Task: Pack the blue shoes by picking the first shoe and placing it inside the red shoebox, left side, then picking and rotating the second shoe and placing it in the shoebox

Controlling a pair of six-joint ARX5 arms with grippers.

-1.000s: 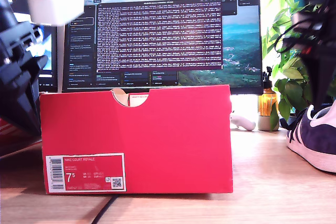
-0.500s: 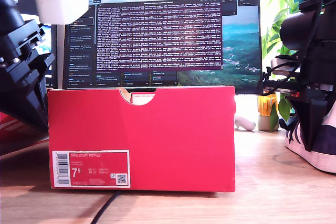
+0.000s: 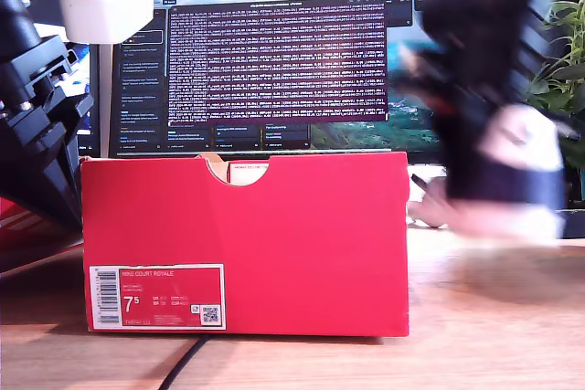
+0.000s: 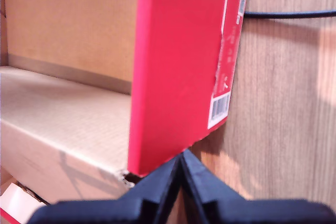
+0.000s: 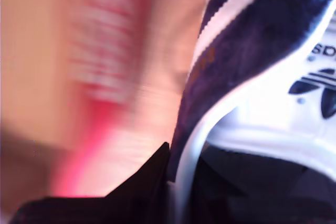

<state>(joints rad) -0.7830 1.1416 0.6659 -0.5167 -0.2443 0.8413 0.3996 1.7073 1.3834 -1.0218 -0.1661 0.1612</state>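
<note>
The blue shoe (image 5: 252,61) was off the desk (image 3: 475,317), clamped at its heel collar in the second claw (image 5: 176,169) and held beside the red shoebox (image 3: 247,244), a blur in the exterior view. The box interior visible in the first wrist view held no shoe, so no placement looked complete. The first claw (image 4: 180,169) was pinched on the box wall edge, steadying it. The other shoe was not visible.

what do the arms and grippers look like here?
Both black. My first gripper has matte black angular fingers; in the exterior view its arm carries a white camera block and a green light. My second gripper is black too; its arm is motion-blurred.
</note>
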